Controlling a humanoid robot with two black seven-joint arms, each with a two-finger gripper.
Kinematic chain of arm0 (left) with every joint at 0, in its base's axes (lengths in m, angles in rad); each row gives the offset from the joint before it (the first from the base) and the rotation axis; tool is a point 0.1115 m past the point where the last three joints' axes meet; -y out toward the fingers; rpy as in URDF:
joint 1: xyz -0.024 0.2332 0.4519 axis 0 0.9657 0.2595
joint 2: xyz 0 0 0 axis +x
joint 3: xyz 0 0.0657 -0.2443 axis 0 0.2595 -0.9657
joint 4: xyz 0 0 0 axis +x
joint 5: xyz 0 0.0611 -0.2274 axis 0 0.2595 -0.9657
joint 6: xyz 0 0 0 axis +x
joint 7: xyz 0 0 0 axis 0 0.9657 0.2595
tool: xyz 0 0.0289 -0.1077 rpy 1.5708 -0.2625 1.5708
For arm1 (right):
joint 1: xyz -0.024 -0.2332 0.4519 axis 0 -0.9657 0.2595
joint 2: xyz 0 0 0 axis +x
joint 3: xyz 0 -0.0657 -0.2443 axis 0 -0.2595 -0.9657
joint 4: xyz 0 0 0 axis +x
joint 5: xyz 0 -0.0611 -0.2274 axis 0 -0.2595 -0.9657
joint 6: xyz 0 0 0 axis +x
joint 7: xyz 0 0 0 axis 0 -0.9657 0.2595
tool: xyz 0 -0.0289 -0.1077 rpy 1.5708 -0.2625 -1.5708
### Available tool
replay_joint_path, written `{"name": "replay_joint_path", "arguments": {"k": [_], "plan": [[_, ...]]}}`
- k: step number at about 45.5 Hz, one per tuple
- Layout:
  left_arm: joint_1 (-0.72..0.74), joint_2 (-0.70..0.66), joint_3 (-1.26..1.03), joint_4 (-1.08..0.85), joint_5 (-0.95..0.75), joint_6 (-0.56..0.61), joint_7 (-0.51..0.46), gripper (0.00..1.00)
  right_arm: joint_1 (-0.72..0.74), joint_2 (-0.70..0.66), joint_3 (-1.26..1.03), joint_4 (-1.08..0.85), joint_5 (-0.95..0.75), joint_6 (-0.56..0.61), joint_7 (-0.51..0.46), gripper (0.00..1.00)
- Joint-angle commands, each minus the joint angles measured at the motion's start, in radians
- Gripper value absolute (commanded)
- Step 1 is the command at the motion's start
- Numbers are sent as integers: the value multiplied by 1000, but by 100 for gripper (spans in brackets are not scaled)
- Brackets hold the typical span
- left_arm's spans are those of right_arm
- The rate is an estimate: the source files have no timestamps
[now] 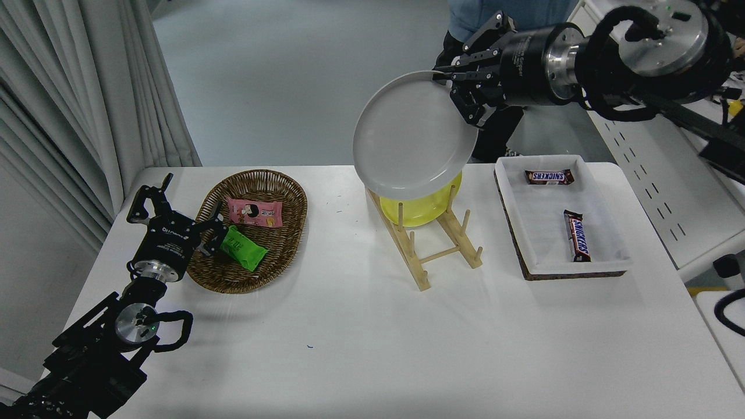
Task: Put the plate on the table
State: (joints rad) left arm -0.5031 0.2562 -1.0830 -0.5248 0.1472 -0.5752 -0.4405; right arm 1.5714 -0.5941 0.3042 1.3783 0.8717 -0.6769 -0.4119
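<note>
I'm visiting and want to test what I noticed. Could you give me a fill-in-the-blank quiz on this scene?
1. The right tool grips the grey plate by its ____.
2. The plate seen in the wooden rack is ____.
3. The white tray holds ____ chocolate bars.
4. The green packet lies in the ____.

Missing words: rim; yellow; two; basket

Our right gripper (457, 93) is pinching the grey plate (414, 135) by its two o'clock rim, holding it tilted in the air above the wooden rack (428, 244). The plate is hiding most of the yellow plate (425, 209) standing in the rack. Our left gripper (169, 218) is sitting at the table's (361, 337) nine o'clock side, beside the wicker basket (256, 230), fingers spread.
</note>
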Motion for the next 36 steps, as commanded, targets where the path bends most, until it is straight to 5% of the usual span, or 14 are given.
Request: {"name": "replay_joint_path", "arguments": {"k": [1,21,36], "plan": [[0,0,2,0,0,0,0,100,21,10,-7,-1,158,-108,-65,0],[0,0,0,0,0,0,0,100,-212,215,9,-257,136,-108,-202,0],[0,0,0,-1,0,0,0,100,-303,297,13,-398,-10,-108,-196,0]]}}
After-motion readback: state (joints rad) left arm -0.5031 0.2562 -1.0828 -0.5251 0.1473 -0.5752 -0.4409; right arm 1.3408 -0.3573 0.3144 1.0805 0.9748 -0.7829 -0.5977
